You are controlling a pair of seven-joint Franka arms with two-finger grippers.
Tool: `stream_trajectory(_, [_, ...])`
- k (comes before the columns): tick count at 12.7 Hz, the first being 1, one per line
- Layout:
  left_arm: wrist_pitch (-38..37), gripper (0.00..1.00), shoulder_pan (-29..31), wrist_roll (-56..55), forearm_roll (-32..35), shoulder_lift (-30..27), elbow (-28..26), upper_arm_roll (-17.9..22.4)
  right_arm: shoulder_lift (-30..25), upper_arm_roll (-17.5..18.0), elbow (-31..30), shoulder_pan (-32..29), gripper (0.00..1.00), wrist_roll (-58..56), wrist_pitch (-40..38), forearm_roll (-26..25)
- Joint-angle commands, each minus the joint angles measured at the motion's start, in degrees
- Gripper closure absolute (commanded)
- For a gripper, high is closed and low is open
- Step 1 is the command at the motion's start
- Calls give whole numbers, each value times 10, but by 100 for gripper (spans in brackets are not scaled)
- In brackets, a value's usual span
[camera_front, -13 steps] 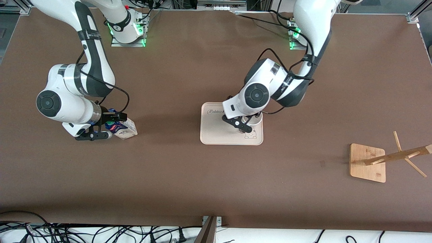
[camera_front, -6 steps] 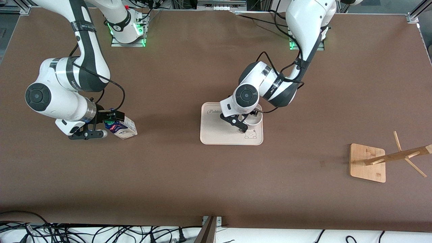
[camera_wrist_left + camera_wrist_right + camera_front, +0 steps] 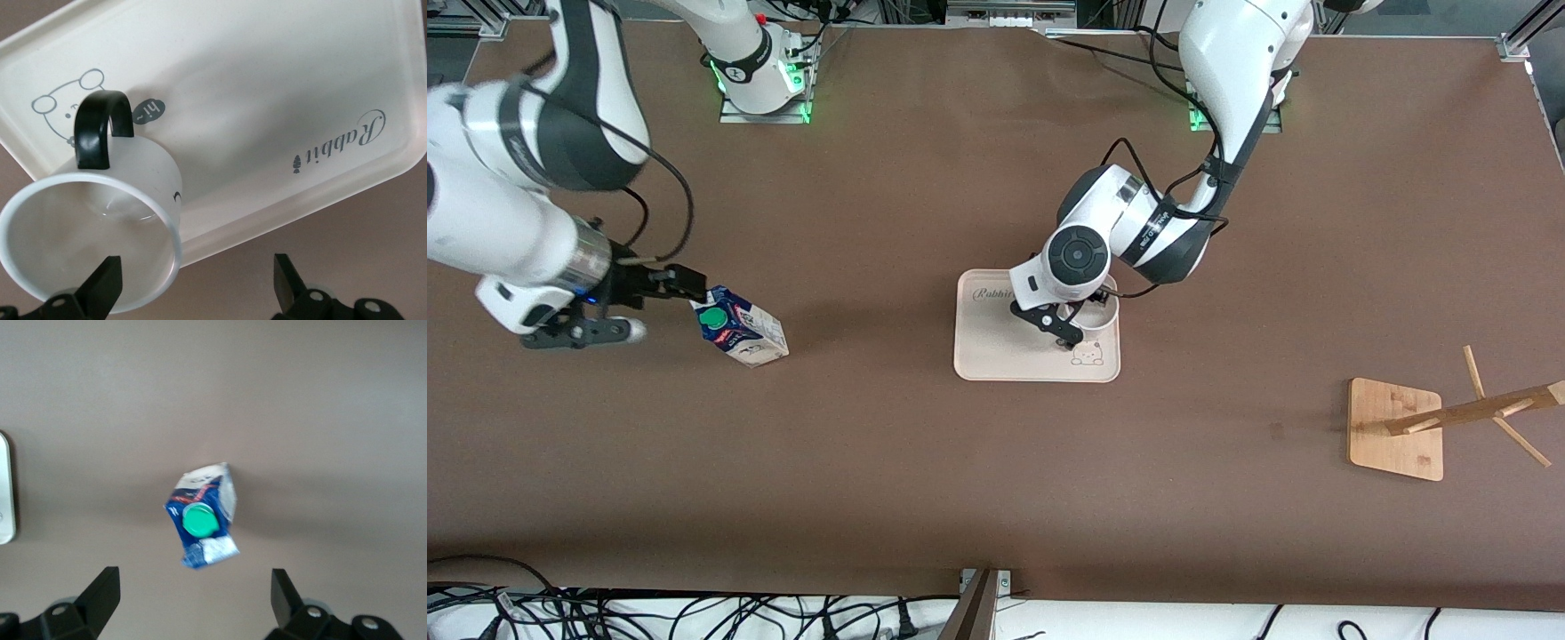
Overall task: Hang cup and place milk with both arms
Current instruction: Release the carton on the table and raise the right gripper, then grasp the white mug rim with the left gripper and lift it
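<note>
The right gripper [image 3: 640, 311] hangs over the brown table [image 3: 889, 462] toward the right arm's end, its fingers [image 3: 100, 590] spread wide and holding nothing. Just beside it stands the milk [image 3: 740, 327], a small blue and white carton with a green cap [image 3: 712, 317], upright on the bare table, well apart from the tray and clear of both fingers. Near the middle of the table lies a cream tray [image 3: 996, 356] printed with the word Rabbit and a small bear drawing. The cup [image 3: 100, 240] stands upright on the tray, in the corner toward the left arm's end and close to the edge nearest the robot bases, its black handle [image 3: 100, 127] pointing toward the bear drawing. The left gripper [image 3: 1069, 324] is low over the cup, fingers wide, one fingertip [image 3: 107, 283] just over the cup's rim and the other outside it, gripping nothing. Toward the left arm's end of the table stands a wooden rack [image 3: 1400, 427] with bare pegs.
</note>
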Motion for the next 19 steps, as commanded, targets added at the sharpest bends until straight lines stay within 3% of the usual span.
stream_trajectory(1, [17, 0, -3, -15, 19, 3, -3, 2, -65, -7, -4, -1, 0, -8, -43, -30])
stream_trajectory(5, [71, 0, -1, -38, 36, 12, -15, -4, -88, -21, -4, 0, 0, -7, -64, -31])
stream_trajectory(7, [75, 61, 0, -36, 36, 12, -16, -4, -88, -21, 10, 2, 0, -7, -63, -35])
stream_trajectory(8, [70, 77, 0, -43, 35, 9, -15, -3, -88, -19, 9, 3, 0, -1, -66, -35])
stream_trajectory(9, [63, 100, 4, -45, 35, 5, -15, -1, -88, -18, 8, 3, 0, -1, -70, -35])
stream_trajectory(16, [26, 100, 6, -95, 35, 5, -5, 2, -110, -15, -31, 2, 0, -5, -57, -43])
stream_trajectory(18, [14, 100, 6, -97, 35, 3, -3, 3, -111, 24, -31, -32, 0, -8, -56, -57])
stream_trajectory(19, [-6, 100, 6, -97, 36, 1, 9, 4, -114, 82, -31, -90, 0, -8, -56, -58])
